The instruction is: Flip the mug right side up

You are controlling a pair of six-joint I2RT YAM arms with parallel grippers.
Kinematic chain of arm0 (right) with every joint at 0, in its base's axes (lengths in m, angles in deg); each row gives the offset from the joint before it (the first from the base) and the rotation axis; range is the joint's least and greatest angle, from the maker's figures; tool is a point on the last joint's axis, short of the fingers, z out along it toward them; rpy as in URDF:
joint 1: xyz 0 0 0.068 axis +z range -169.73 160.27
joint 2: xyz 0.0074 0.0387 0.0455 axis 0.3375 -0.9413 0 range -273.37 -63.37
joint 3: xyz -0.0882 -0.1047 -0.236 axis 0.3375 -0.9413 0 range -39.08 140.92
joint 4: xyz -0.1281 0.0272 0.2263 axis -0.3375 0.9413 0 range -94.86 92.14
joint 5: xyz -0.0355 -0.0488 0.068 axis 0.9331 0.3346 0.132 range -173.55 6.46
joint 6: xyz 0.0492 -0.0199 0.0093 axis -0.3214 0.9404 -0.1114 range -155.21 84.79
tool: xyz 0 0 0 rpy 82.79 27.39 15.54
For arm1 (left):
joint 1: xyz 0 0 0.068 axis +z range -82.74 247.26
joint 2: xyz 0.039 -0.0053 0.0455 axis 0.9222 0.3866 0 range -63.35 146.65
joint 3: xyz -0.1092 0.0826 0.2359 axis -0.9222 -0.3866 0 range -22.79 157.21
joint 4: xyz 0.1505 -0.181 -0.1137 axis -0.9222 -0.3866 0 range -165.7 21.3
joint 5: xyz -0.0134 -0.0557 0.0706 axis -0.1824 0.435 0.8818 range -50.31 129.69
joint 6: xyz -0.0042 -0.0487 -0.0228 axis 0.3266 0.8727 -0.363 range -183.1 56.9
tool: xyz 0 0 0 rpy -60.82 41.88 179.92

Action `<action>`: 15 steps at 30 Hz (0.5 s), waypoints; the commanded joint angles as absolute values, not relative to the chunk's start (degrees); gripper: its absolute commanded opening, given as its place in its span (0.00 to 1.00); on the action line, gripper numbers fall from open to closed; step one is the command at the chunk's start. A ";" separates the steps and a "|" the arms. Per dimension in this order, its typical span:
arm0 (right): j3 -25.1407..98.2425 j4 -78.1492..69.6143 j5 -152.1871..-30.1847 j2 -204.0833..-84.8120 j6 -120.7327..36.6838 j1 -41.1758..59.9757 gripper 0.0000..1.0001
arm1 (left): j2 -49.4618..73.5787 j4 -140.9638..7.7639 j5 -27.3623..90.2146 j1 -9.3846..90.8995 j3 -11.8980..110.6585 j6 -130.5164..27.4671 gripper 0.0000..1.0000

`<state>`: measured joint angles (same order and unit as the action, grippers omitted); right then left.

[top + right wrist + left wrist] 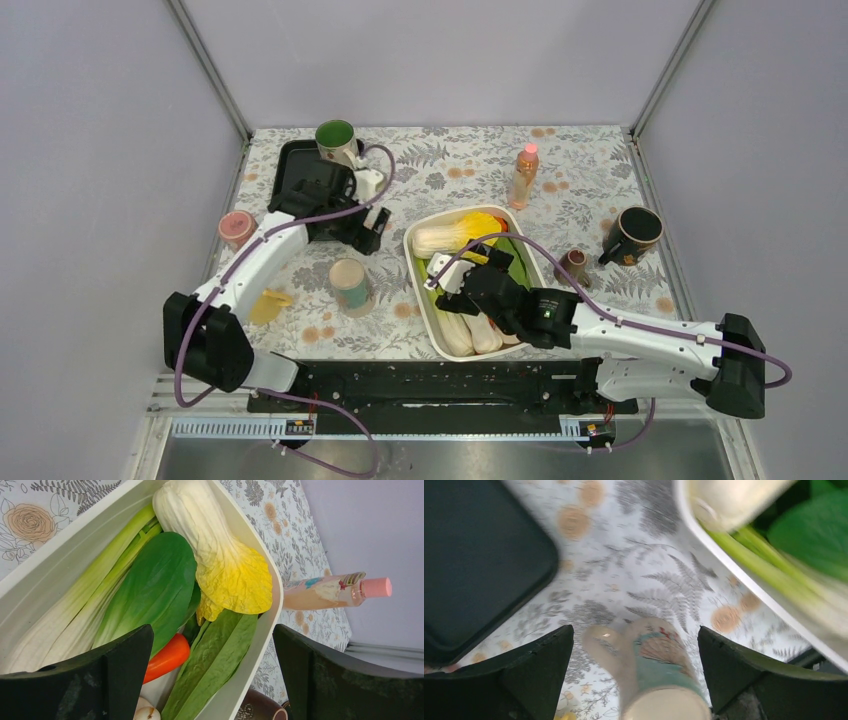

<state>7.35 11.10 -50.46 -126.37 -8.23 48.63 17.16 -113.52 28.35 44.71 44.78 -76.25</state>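
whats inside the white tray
Napa cabbage, green leafy stalks and an orange piece fill the white tray; its floor shows between them in places.

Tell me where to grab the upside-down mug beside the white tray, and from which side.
Grip the mug across its round side wall, coming from the far side with the open left gripper. It stands mouth down, so no rim is free to pinch; its handle sticks out sideways in the wrist view, so close clear of it.
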 commanded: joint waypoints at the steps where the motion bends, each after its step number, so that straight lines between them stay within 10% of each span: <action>1: 8.55 9.63 -47.71 -126.74 -11.62 48.09 0.99 | 15.36 -106.98 31.80 52.00 49.49 -66.52 0.98; 15: 10.18 9.88 -48.07 -131.62 -18.30 45.49 0.99 | 20.44 -111.91 26.91 63.35 43.94 -46.71 0.95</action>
<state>7.61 11.17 -48.69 -131.55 -15.33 45.81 21.40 -112.97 27.50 62.90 45.92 -57.72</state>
